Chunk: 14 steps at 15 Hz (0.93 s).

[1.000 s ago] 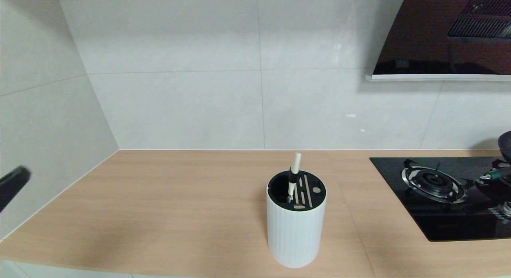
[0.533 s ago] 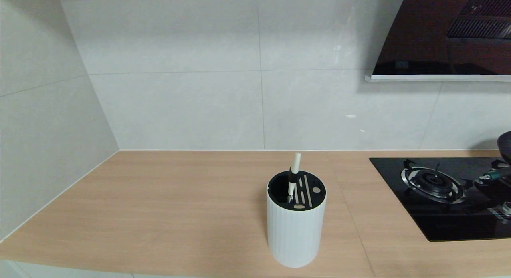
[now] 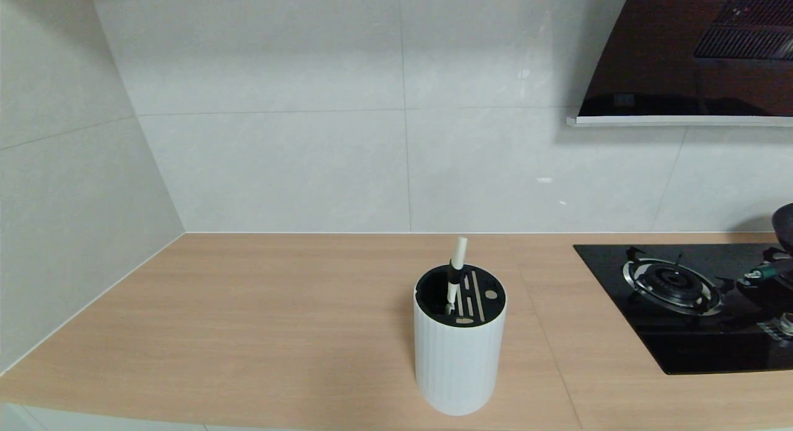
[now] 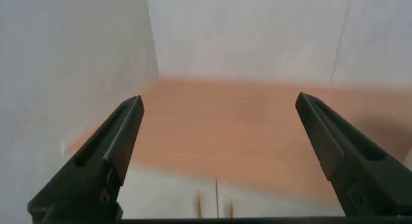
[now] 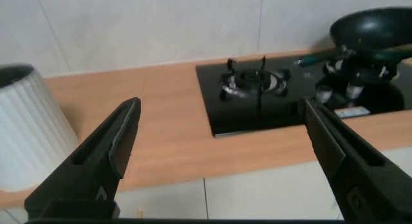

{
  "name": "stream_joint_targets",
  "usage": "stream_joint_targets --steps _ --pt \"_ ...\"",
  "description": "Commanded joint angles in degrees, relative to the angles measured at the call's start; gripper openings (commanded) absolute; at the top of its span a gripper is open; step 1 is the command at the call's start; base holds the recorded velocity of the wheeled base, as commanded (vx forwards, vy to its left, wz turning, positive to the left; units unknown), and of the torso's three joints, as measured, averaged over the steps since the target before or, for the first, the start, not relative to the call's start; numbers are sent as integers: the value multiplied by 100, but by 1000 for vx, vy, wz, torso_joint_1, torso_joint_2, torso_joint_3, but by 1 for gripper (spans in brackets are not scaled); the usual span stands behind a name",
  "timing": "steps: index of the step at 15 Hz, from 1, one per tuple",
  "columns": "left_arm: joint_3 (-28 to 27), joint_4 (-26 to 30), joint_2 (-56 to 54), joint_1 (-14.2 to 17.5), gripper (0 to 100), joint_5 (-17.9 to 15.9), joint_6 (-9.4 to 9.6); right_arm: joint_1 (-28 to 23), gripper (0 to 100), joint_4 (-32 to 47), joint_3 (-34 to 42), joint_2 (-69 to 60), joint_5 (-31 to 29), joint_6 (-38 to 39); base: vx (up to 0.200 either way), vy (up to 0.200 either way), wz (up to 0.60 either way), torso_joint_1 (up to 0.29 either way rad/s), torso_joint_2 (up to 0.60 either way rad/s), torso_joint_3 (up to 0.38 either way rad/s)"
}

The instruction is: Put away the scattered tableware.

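**Left arm drawn back; the utensil is left standing in the holder**

The left gripper has been pulled away from the left side of the surface, where one dark finger was seen a second ago. It is now held back in front of the surface's front edge. Its fingers are spread wide and nothing is held between them. The right gripper is likewise spread wide and empty. It is held off the front edge, between the holder and the hob.

Nothing else has been shifted over the last second. The cream-handled utensil is lodged in the black slotted top of the white ribbed holder, leaning slightly, with its handle sticking up above the rim. The holder is set near the front of the surface, well apart from the hob, where a dark pan is kept.

No loose tableware is seen on the wood. The withdrawal is therefore judged to mark a placement just completed, and the task is taken to be at or near its end.
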Motion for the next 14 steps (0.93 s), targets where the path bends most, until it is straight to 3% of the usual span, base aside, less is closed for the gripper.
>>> stream_joint_targets --steps 1,3,4,6,7,8,10,14 --pt "127 -4 -22 11 100 -493 -7 0 100 14 148 -31 40 -31 0 0 0 0 0 0" --pt "127 145 -22 11 100 -1232 -51 9 100 -4 148 -23 506 -189 0 0 0 0 0 0" --pt "127 277 -22 11 100 -1346 -42 18 100 -4 148 -31 506 -207 0 0 0 0 0 0" --pt "127 251 -22 11 100 -1346 -112 27 100 -4 148 -31 664 -268 0 0 0 0 0 0" --pt "127 251 -22 11 100 -1346 -288 27 100 277 148 -31 1288 -453 0 0 0 0 0 0" --pt "127 242 -22 11 100 -1337 -341 27 100 260 148 -23 1420 -435 0 0 0 0 0 0" --pt "127 251 -22 11 100 -1337 -314 27 100 260 148 -40 1323 -48 0 0 0 0 0 0" --pt "127 242 -22 11 100 -1337 -323 27 100 260 148 -40 1271 -31 0 0 0 0 0 0"
